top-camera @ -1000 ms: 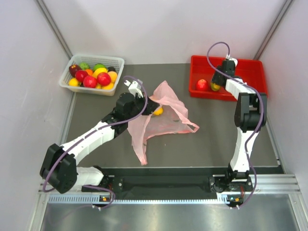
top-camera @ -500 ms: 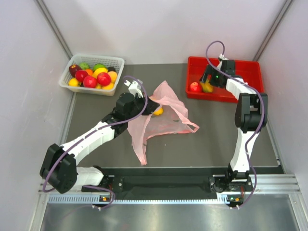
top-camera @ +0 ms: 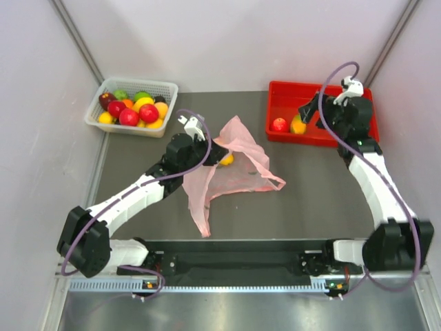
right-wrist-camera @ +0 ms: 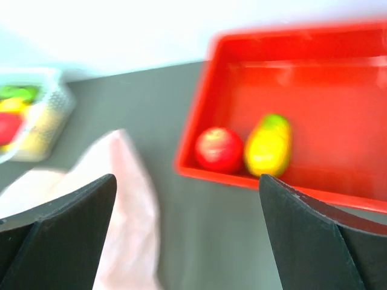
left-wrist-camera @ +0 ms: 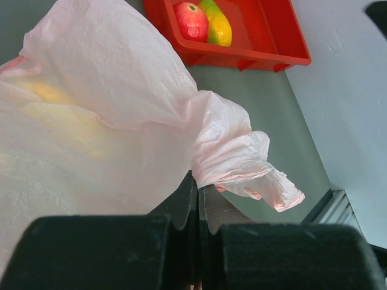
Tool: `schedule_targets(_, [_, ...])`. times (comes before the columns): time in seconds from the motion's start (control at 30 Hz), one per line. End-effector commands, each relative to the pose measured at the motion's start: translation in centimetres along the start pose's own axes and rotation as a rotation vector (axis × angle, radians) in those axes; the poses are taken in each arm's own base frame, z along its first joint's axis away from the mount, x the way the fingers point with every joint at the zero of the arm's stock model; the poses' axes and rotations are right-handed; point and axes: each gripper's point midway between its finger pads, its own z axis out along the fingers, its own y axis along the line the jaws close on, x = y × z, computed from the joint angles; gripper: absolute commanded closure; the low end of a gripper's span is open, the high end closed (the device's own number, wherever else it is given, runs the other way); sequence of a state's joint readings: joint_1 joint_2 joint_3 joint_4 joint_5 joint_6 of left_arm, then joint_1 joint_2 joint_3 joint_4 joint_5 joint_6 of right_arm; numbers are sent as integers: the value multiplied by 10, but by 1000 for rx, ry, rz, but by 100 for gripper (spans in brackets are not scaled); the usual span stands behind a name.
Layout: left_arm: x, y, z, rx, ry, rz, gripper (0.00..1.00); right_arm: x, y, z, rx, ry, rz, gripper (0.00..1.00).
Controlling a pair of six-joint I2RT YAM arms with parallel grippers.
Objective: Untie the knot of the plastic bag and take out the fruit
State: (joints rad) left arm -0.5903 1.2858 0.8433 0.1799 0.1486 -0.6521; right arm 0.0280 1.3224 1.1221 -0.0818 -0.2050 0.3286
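Note:
The pink plastic bag (top-camera: 238, 165) lies crumpled mid-table. My left gripper (top-camera: 212, 153) is shut on its film at the upper left edge; in the left wrist view the jaws (left-wrist-camera: 198, 188) pinch the film just below a bunched, twisted strip (left-wrist-camera: 233, 154). No tied knot shows. Yellow fruit shows through the film (left-wrist-camera: 66, 121), also from above (top-camera: 226, 159). The red apple (top-camera: 279, 125) and the mango (top-camera: 298, 125) lie in the red tray (top-camera: 331, 103). My right gripper (top-camera: 308, 110) is open and empty above the tray's near left part (right-wrist-camera: 187, 178), with apple (right-wrist-camera: 219, 149) and mango (right-wrist-camera: 268, 145) ahead.
A white basket (top-camera: 131, 89) with several red, yellow and green fruits stands at the back left, also blurred in the right wrist view (right-wrist-camera: 36, 121). The walls close in on both sides. The bag's long tail (top-camera: 200, 214) reaches toward the near edge.
My right arm has swung back and out to the right, with its gripper open and off the fruit. The red tray has slid slightly left. The left arm and bag have not moved.

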Motion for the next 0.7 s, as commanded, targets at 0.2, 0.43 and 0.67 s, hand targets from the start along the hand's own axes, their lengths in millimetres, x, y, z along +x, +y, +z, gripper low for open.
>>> schedule_targets(0.2, [-21, -20, -8, 64, -53, 20, 100, 95, 123, -138, -485, -2, -173, 1])
schedule_targets(0.43, [-26, -28, -4, 78, -51, 13, 100, 169, 174, -199, -805, 65, -218, 32])
schedule_targets(0.67, [-26, -37, -1, 93, -35, 12, 100, 225, 214, -168, -766, 179, -338, 100])
